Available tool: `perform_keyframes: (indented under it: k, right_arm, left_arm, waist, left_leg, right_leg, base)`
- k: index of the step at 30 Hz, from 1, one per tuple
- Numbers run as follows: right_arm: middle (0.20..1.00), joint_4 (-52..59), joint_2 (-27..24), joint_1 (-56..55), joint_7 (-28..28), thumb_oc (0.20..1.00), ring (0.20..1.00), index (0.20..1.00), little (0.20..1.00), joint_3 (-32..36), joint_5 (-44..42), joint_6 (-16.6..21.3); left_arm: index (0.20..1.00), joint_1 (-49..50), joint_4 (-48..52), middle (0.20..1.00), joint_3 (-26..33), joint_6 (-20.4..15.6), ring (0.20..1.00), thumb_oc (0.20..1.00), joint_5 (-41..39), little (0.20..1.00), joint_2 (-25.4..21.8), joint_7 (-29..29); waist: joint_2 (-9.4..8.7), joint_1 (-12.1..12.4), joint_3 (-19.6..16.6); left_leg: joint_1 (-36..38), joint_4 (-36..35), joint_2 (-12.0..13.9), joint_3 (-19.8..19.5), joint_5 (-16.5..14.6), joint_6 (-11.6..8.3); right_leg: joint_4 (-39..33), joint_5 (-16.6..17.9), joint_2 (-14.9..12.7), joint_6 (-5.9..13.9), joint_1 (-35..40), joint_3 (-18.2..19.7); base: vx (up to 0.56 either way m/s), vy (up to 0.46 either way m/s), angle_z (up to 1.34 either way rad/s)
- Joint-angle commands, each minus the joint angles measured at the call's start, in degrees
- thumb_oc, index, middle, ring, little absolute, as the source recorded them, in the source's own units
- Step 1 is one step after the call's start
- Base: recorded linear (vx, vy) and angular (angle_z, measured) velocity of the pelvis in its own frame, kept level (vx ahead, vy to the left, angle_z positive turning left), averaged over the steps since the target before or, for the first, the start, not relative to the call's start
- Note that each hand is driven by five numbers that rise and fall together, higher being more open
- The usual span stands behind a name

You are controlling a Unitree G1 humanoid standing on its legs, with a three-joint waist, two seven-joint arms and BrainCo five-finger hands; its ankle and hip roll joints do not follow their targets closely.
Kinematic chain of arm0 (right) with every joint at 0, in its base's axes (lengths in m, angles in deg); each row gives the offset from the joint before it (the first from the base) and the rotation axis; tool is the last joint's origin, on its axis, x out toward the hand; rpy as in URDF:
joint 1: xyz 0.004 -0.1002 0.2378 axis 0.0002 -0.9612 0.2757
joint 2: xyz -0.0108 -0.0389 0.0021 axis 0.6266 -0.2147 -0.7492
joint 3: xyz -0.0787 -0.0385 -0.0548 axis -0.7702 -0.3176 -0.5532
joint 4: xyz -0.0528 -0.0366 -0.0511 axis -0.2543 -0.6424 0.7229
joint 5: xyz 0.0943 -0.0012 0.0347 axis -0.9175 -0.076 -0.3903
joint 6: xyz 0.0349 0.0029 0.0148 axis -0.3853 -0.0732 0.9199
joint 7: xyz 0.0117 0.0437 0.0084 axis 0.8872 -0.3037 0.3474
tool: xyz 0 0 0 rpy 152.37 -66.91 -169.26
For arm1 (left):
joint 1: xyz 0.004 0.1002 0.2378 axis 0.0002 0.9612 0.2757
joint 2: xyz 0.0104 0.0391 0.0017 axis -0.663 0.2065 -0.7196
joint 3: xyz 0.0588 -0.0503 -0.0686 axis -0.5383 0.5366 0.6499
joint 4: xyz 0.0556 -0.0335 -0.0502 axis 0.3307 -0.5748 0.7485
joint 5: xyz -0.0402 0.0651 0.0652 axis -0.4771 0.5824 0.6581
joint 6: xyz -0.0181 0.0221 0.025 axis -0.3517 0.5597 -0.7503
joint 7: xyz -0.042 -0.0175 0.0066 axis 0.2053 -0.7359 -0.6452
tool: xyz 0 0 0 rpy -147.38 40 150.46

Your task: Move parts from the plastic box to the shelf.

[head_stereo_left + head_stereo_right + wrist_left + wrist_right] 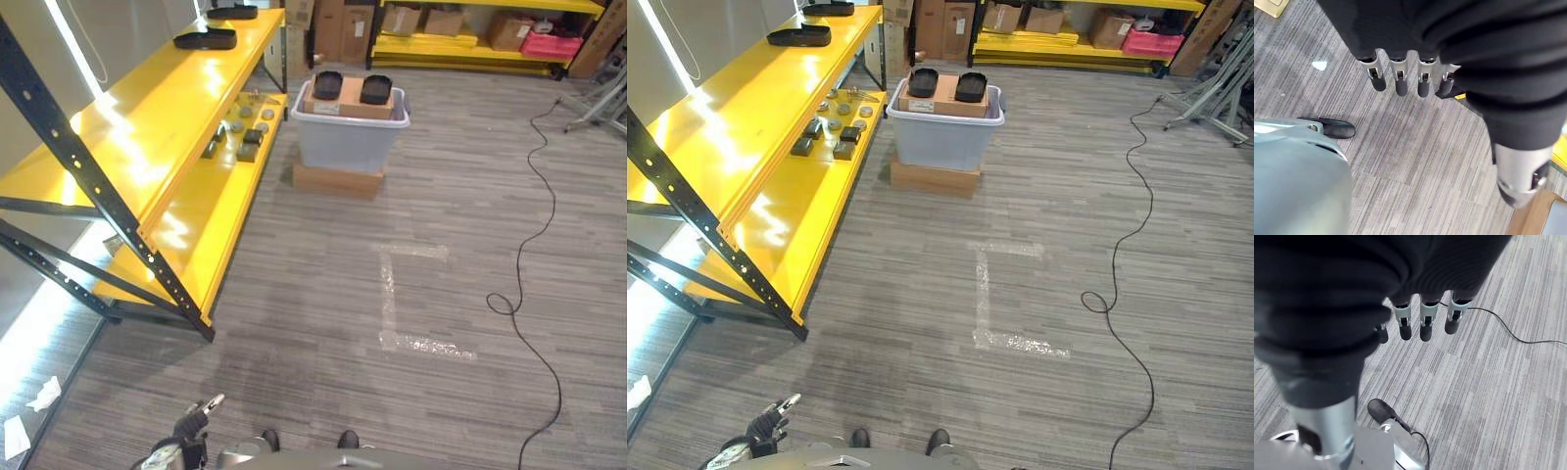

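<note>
From the head views, grey striped floor (323, 333) spreads ahead. The plastic box (348, 137) stands on a cardboard base (337, 180) just beside the yellow shelf (147, 127), carrying a carton with two black parts (351, 88). Small parts (833, 127) lie on the shelf's lower board. White tape marks (402, 299) sit between robot and box.

Left wrist view: left hand (1400, 78) relaxed, fingers straight, empty, over floor.

Right wrist view: right hand (1422, 318) likewise loose and empty.

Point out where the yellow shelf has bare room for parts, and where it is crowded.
The top board of the yellow shelf is bare from the black tray forward to the near corner. On the lower board, the small parts crowd the far end by the plastic box; the stretch nearer the robot is free.
</note>
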Motion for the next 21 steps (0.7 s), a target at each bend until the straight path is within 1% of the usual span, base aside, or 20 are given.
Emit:
perform_keyframes:
  k: [1, 3, 9, 13, 21]
  right_arm:
    - [1.000, -4.2, -0.3, 2.5, 0.3, 1.000, 1.000, 1.000, 1.000, -1.0, 0.7, 0.3]
    - [1.000, -4.2, -0.4, 2.6, 0.3, 1.000, 1.000, 1.000, 1.000, -1.1, 0.2, 0.3]
    - [1.000, -4.3, -0.3, 2.5, 0.0, 1.000, 1.000, 1.000, 1.000, -0.8, 0.0, 0.2]
    - [1.000, -4.6, -0.1, 2.4, -0.1, 1.000, 1.000, 1.000, 1.000, -0.9, 0.1, -0.1]
    - [1.000, -4.7, 0.1, 2.6, 0.0, 1.000, 1.000, 1.000, 1.000, -1.0, -0.1, -0.5]
  left_arm:
    - [1.000, -3.5, -1.1, 1.000, -1.6, -0.7, 1.000, 1.000, 1.5, 1.000, 0.3, 0.5]
    - [1.000, -3.6, -1.2, 1.000, -1.7, -1.3, 1.000, 1.000, 1.2, 1.000, 0.3, -0.1]
    - [1.000, -3.5, -0.9, 1.000, -2.0, -0.7, 1.000, 1.000, 1.4, 1.000, 0.4, 0.5]
    - [1.000, -3.5, -1.3, 1.000, -1.8, 0.5, 1.000, 1.000, -0.3, 1.000, 0.6, -0.3]
    - [1.000, -3.4, -2.2, 1.000, -1.8, 0.6, 1.000, 1.000, -0.3, 1.000, 0.6, -1.1]
  waist:
    - [-0.57, 0.6, 0.6]
    - [-0.57, 0.6, 0.6]
    - [-0.53, 0.6, 0.5]
    - [-0.49, 0.5, 0.2]
    - [-0.39, 0.5, 0.2]
  left_leg:
    - [-0.8, 1.6, -0.5, 2.6, -4.9, -0.28]
    - [-0.9, 1.7, -0.5, 2.6, -4.9, -0.26]
    - [-0.5, 1.4, -0.6, 2.7, -4.9, -0.21]
    - [-0.4, 1.3, -0.6, 2.7, -5.0, -0.22]
    - [-0.3, 1.4, -0.7, 2.7, -5.0, -0.14]
  right_leg:
    - [0.4, -3.7, -2.9, 5.00, 1.7, 0.1]
    - [0.4, -3.7, -3.0, 4.99, 1.8, 0.1]
    - [0.2, -3.7, -2.9, 5.03, 2.0, 0.3]
    - [0.1, -3.7, -2.9, 5.05, 2.2, 0.3]
    - [0.2, -3.7, -3.0, 5.04, 2.3, 0.3]
  base:
    - [0.00, 0.000, 0.00]
    - [0.00, 0.000, 0.00]
    - [0.00, 0.000, 0.00]
    - [0.00, 0.000, 0.00]
    - [0.00, 0.000, 0.00]
